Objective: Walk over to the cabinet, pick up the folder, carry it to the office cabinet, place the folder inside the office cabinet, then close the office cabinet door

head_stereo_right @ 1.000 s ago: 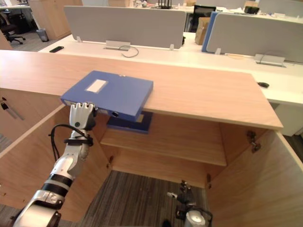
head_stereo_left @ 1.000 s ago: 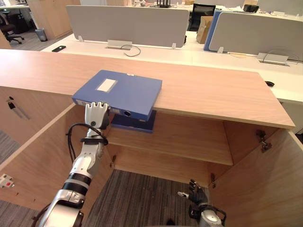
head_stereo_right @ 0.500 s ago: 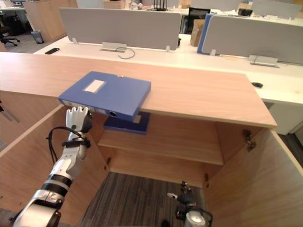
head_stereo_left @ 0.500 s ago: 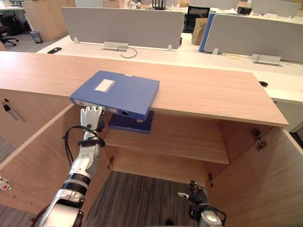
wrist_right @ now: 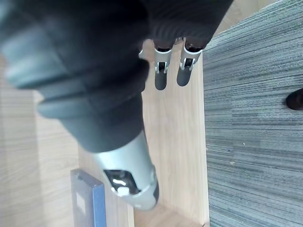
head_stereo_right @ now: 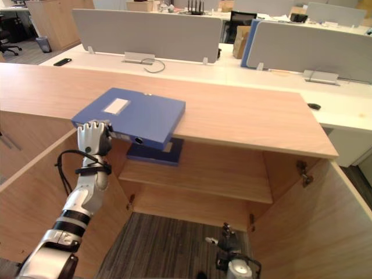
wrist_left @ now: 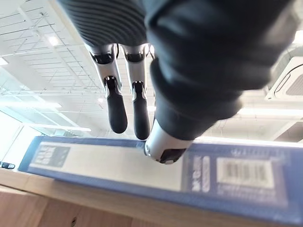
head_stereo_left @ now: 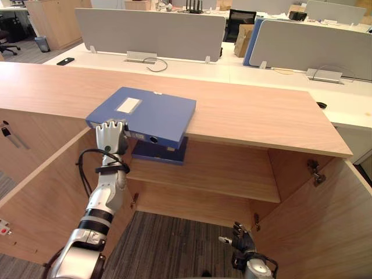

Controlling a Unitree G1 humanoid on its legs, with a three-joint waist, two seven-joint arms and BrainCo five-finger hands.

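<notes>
Blue folder (head_stereo_left: 145,113) lies flat on the wooden surface (head_stereo_left: 250,113), left of centre in the frame, with its near end sticking out past the front edge. The left hand (head_stereo_left: 110,138) is raised in front of that overhanging end at the near left corner. In the left wrist view its fingers (wrist_left: 117,111) are half bent and only about half open, tips right at the folder's spine, thumb against the spine, not curled round anything. The cabinet (head_stereo_left: 197,200) below is open, with the left door (head_stereo_left: 40,192) and right door (head_stereo_left: 325,226) swung out toward the bottom corners. A second folder (head_stereo_left: 165,152) lies on the shelf (head_stereo_left: 221,171) inside, just under the overhang. The right hand (head_stereo_left: 243,239) hangs low at bottom centre-right over the carpet (head_stereo_left: 168,244), fingers (wrist_right: 161,78) loose and straight, holding nothing
</notes>
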